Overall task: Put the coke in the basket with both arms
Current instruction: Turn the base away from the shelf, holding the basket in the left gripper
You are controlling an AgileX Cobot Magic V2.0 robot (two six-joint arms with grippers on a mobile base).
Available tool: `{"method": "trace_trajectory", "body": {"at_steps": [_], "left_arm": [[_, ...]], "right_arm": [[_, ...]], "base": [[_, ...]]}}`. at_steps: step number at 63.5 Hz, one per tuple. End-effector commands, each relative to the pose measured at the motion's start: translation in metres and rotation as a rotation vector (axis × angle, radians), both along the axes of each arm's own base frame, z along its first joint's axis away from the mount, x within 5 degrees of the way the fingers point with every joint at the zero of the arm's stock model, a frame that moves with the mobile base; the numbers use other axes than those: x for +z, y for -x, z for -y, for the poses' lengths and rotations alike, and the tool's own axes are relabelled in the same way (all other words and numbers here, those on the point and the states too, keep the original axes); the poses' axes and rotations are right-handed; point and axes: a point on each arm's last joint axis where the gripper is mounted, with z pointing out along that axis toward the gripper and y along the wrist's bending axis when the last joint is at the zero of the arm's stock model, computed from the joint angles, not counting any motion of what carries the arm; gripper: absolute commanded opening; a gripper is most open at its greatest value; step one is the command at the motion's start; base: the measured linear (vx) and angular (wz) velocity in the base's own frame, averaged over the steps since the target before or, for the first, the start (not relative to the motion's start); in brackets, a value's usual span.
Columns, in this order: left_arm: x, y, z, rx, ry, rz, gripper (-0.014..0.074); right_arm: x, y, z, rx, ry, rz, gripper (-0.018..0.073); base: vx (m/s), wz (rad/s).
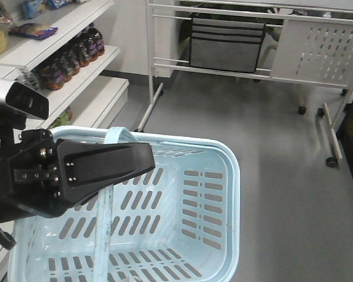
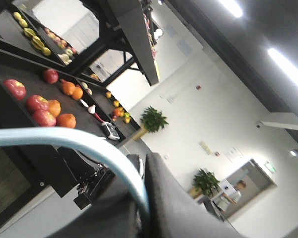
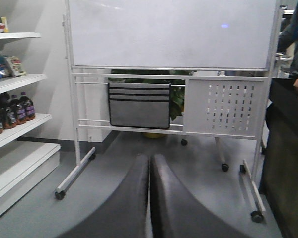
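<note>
1. Nearest the front-facing lens, you have the left gripper [image 1: 138, 163], a black wedge reaching in from the left edge. A silver-grey camera block [image 1: 17, 97] sits above and behind it.
2. The gripper lies across the handle [image 1: 101, 235] of the basket [image 1: 232, 176]. The pale blue strip runs under the wedge, from the far rim toward the near one.
3. In the left wrist view, the handle curves in from the left and drops between the two dark fingers [image 2: 174, 203], which press in on both sides. Log this pincer as clamped on the handle.
4. The basket is light blue with slotted walls and fills the lower half of the front view, with grey floor [image 1: 270, 147] showing past its right rim.
5. The right gripper [image 3: 150, 168] has its two fingers pressed together along their length, with nothing between them. It points toward a whiteboard [image 3: 174, 32] on a wheeled stand.
6. A grey pouch [image 3: 139, 105] hangs under the board.
7. White shelves on the left hold dark bottles [image 1: 70, 59].
8. In front of the left wrist camera, dark trays carry fruit [image 2: 44, 106], and a potted plant [image 2: 153, 119] stands farther off.
9. The can shows in no view, so you cannot tell where it is.
</note>
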Motion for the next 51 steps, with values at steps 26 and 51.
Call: {"method": "trace_trajectory", "body": {"at_steps": [26, 51], "left_arm": [[0.0250, 0.0158, -0.0033, -0.123, 0.168, 0.081, -0.0006], [0.0250, 0.0158, -0.0033, -0.123, 0.168, 0.081, -0.0006]], "right_arm": [[0.0051, 0.0011, -0.0004, 0.001, 0.021, 0.078, -0.0005], [0.0051, 0.0011, -0.0004, 0.001, 0.021, 0.078, -0.0005]], "base": [[0.12, -0.42], [0.14, -0.29]]}}
